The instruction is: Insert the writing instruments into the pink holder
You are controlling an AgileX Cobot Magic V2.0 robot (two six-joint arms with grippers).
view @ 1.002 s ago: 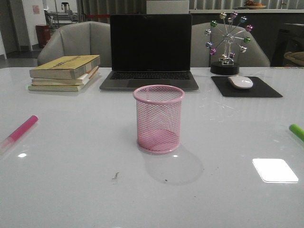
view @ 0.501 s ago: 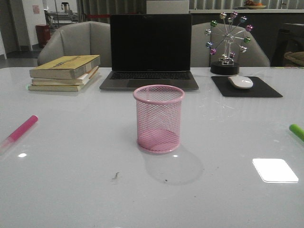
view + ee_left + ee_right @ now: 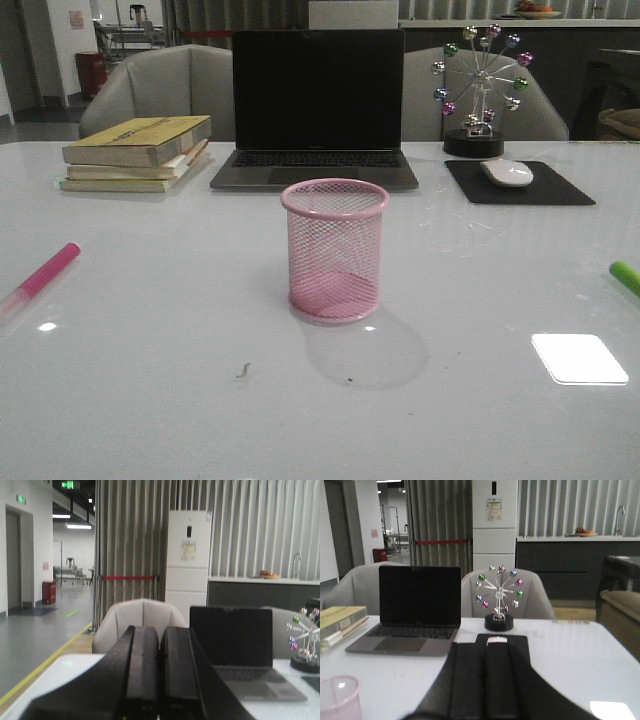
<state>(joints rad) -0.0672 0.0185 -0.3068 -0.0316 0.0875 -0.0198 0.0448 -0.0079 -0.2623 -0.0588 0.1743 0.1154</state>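
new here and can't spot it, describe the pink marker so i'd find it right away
Start at the pink mesh pen cup mid-table, then look far left to the table's edge. The pink marker lies flat there, in front of the stacked books; the only other marker is green, far right.

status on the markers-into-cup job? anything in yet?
Done: nothing. The pink holder stands empty mid-table. In hand: nothing; left gripper and right gripper are both shut and empty. Left: the pink marker lies at the table's left edge and the green marker at its right edge; both need inserting.
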